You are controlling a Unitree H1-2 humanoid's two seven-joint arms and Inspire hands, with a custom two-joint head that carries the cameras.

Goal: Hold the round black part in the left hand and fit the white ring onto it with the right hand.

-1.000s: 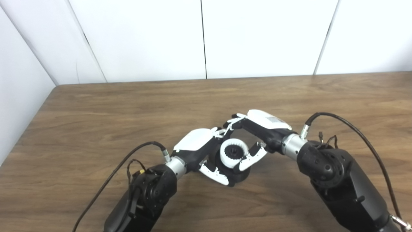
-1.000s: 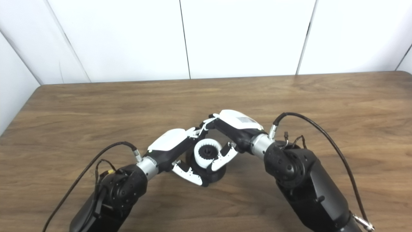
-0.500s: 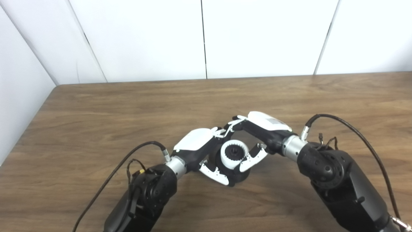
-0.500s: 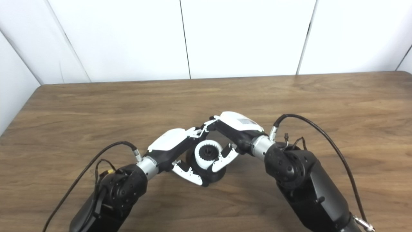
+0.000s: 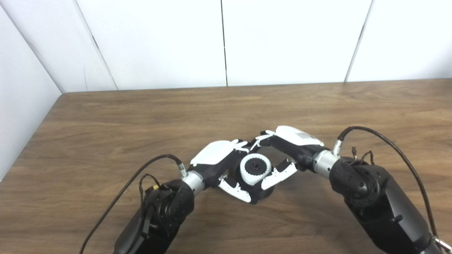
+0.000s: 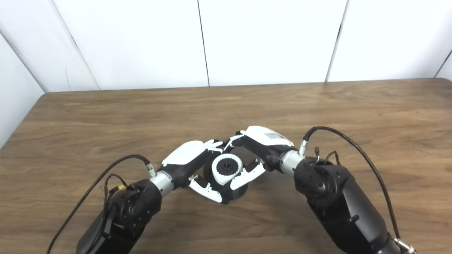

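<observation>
The round black part stands on the wooden table near its front middle. My left hand is shut on it from the left, thumb along its front. The white ring sits low on top of the black part, around its black toothed hub. My right hand is shut on the ring from the right, fingers behind it and thumb at its front right. The ring shows in the right eye view too.
White wall panels stand behind the table's far edge. The table's left edge runs diagonally at the left. Black cables loop from both forearms.
My right hand has moved down and pressed the white ring lower onto the black part; the black toothed hub still shows. The left hand has stayed in place.
</observation>
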